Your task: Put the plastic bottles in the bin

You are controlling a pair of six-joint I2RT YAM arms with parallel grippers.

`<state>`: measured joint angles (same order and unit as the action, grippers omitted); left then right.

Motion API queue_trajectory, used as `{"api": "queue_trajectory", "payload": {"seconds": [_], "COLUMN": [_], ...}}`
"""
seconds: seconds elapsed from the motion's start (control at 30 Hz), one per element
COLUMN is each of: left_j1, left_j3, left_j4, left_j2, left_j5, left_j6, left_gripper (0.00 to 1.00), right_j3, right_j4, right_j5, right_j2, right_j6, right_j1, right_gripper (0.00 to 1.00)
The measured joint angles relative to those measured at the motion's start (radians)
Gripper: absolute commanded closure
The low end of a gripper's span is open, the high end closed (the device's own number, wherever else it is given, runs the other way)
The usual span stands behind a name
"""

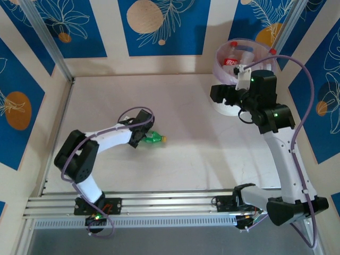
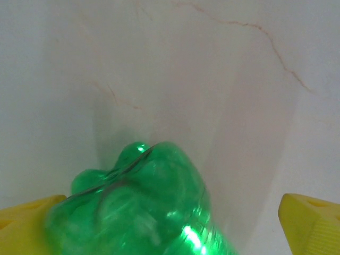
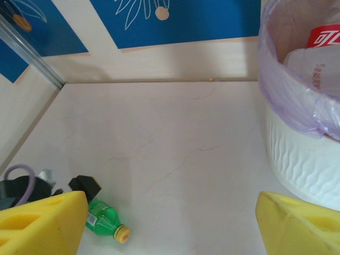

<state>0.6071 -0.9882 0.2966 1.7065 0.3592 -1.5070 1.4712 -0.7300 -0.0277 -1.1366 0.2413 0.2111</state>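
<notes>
I am looking into a robot test cell, a lab set-up rather than a home or a shop. The left arm (image 1: pixel 105 138) and right arm (image 1: pixel 284 154) are bolted to an aluminium rail (image 1: pixel 159 204) at 6 o'clock of a pale, marble-look counter (image 1: pixel 186 106). Printed blue panels (image 1: pixel 159 26) with leaf and orange-disc patterns wall it in at 9, 12 and 3 o'clock, framed by bare aluminium posts (image 1: pixel 47 42). Purple cabling (image 1: pixel 306 85) loops off the arms.

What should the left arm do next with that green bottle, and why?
Probably close the left pincer on the green bottle. Its yellow fingers stand wide open with the bottle lying on the table between them, so nothing is gripped yet. It must be held before it can go to the bin.
</notes>
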Motion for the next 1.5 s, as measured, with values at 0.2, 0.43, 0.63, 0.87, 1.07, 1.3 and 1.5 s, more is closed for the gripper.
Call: {"api": "queue_trajectory", "payload": {"seconds": [0.2, 0.43, 0.63, 0.87, 1.07, 1.3, 1.5], "left_j1": [0.000, 0.000, -0.007, -0.034, -0.039, -0.076, -0.222], "left_j3": [-0.002, 0.000, -0.001, -0.079, -0.133, -0.053, 0.096], "left_j4": [-0.019, -0.062, -0.084, -0.073, -0.037, -0.058, -0.014], "left_j2": [0.040, 0.034, -0.036, -0.151, -0.181, -0.172, -0.389], "left_j5": [-0.010, -0.027, -0.069, -0.200, -0.226, -0.231, -0.248], "left_j6": [-0.031, -0.020, 0.043, 0.275, 0.401, 0.346, 0.381], "left_gripper": [0.20, 0.30, 0.30, 0.25, 0.14, 0.06, 0.05], "right_j3": [-0.103, -0.159, -0.161, -0.218, -0.264, -0.230, -0.068], "right_j4": [-0.020, -0.056, -0.098, -0.070, 0.002, 0.174, 0.230], "right_j5": [0.022, 0.083, 0.108, 0.150, 0.118, 0.026, -0.038], "right_j2": [0.031, 0.040, 0.040, -0.027, -0.166, -0.341, -0.649], "right_j6": [-0.002, -0.004, 0.005, 0.047, 0.064, -0.018, -0.124], "right_j1": [0.055, 0.095, 0.163, 0.290, 0.320, 0.323, 0.355], "right_gripper": [0.17, 0.17, 0.17, 0.16, 0.17, 0.17, 0.17]}}
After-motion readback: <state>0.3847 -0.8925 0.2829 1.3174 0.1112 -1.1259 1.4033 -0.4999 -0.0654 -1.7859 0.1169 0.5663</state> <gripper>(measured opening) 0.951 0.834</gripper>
